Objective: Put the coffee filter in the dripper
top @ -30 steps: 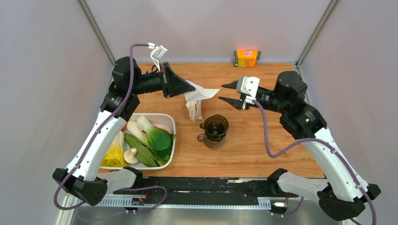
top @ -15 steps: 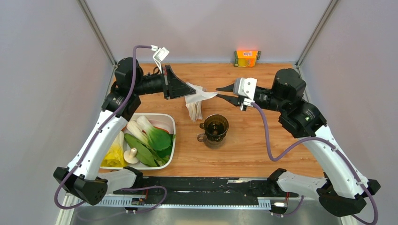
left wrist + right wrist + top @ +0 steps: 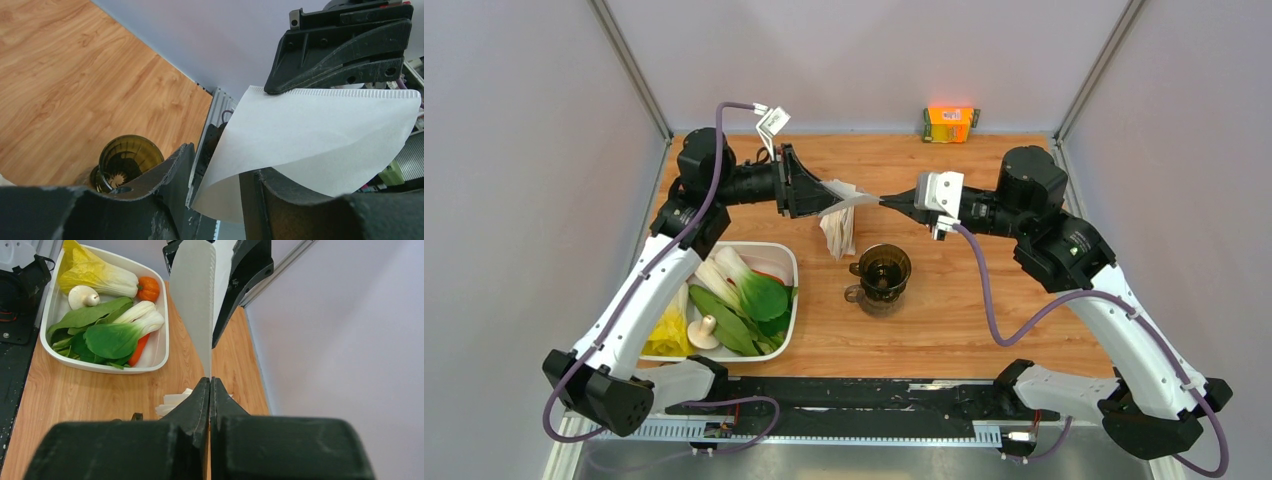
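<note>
The coffee filter (image 3: 856,197), a flat white paper fan, hangs in the air above the table between my two grippers. My right gripper (image 3: 887,201) is shut on its right corner; in the right wrist view its fingers (image 3: 210,381) pinch the paper's edge and the filter (image 3: 195,305) stands upright ahead. My left gripper (image 3: 831,196) is open, and the filter (image 3: 310,130) lies loose between its spread fingers (image 3: 218,162), resting on one of them. The dripper (image 3: 885,270), a dark brown see-through cup, stands on the table below and in front of the filter, and also shows in the left wrist view (image 3: 131,161).
A wrapped packet of cream filters (image 3: 838,232) stands just left of the dripper. A white tray (image 3: 790,262) of vegetables sits at the left. An orange box (image 3: 951,122) is at the back edge. Grey walls enclose the wooden table.
My right gripper moved left to the filter and shut on its corner. My left gripper, which had been shut on the filter, opened its jaws.
</note>
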Robot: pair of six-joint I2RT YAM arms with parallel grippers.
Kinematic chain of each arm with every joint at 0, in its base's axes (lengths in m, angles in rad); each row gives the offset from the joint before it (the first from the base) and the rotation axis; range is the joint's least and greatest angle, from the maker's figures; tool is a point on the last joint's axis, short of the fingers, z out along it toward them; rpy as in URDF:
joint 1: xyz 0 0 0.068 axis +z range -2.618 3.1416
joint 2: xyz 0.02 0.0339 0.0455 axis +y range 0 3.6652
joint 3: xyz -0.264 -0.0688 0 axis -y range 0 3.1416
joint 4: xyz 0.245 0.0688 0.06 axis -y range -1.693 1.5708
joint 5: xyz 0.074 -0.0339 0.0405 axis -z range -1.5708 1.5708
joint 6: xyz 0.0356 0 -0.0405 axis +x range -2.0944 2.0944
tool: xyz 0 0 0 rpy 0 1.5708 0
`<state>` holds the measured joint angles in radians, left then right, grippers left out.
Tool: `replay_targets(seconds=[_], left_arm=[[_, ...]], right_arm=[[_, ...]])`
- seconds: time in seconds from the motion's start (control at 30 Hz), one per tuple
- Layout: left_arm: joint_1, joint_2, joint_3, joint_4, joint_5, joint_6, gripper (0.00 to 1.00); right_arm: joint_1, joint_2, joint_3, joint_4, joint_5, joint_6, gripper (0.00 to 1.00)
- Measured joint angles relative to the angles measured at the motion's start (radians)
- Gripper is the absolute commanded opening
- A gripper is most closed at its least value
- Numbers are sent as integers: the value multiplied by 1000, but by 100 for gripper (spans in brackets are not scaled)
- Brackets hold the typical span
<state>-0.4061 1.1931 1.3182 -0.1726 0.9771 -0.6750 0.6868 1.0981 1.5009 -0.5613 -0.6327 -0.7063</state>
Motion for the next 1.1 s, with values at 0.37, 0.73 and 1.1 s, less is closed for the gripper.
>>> replay_targets(seconds=[0.37, 0.73, 1.1], left_arm=[[-51, 6, -47, 196, 40, -106, 56], [-74, 16, -84, 222, 56, -135, 38], [-73, -19, -106, 221, -15, -125, 44]], right_arm=[[7, 0, 0, -11, -34, 1, 0], [7, 6, -1, -10, -50, 13, 0], [9, 6, -40, -10, -38, 32, 0]])
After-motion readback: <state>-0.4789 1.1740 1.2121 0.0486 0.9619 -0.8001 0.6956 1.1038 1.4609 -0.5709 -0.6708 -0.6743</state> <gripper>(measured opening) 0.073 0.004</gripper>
